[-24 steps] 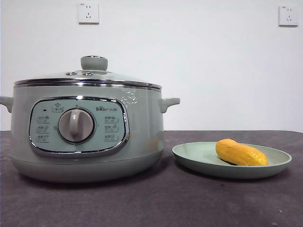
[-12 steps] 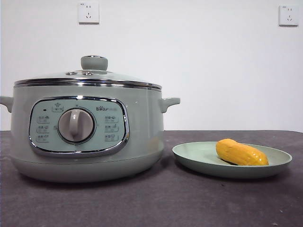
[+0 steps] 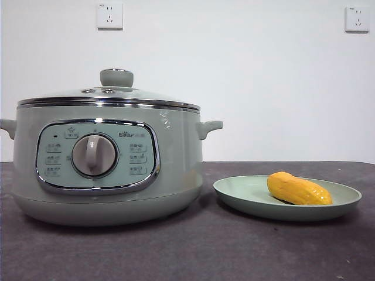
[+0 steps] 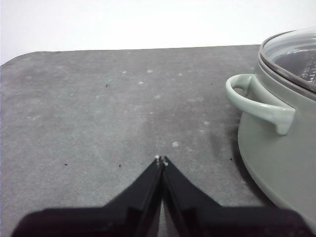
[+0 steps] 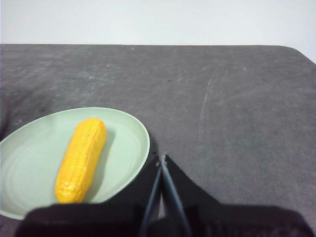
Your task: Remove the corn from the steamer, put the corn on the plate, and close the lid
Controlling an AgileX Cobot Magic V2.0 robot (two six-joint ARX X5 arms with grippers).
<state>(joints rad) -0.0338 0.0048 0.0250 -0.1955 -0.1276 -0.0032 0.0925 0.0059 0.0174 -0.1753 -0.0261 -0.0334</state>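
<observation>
— Where are your jaws?

— My left gripper [image 4: 161, 160] has its two black jaws pressed together, tips meeting, holding nothing. It hangs over the dark grey table [image 4: 98, 108], beside the steamer [image 4: 276, 153] and apart from it, near one of its pale-green side handles [image 4: 259, 101]. My right gripper [image 5: 161, 158] is the same: jaws together, empty, just beside the rim of the plate [image 5: 131, 143], over bare table.

— And the corn?

— The corn [image 5: 82, 159] lies on its side in the plate, lengthwise across the middle, not touching my right gripper. In the front view the yellow-orange cob [image 3: 299, 189] sits right of the plate's centre, and the plate [image 3: 246, 196] stands on the table to the right of the steamer [image 3: 176, 170], close but apart.

— The lid?

— The glass lid [image 3: 135, 96] sits level on the steamer, its chrome rim all round the top edge, the pale-green knob [image 3: 116, 77] upright in the middle. Below it the chrome-framed panel [image 3: 55, 158] faces the front with its dial [image 3: 94, 155] in the centre. On the white wall behind are two sockets [image 3: 109, 16], one far left, one far right. Neither arm shows in the front view.
</observation>
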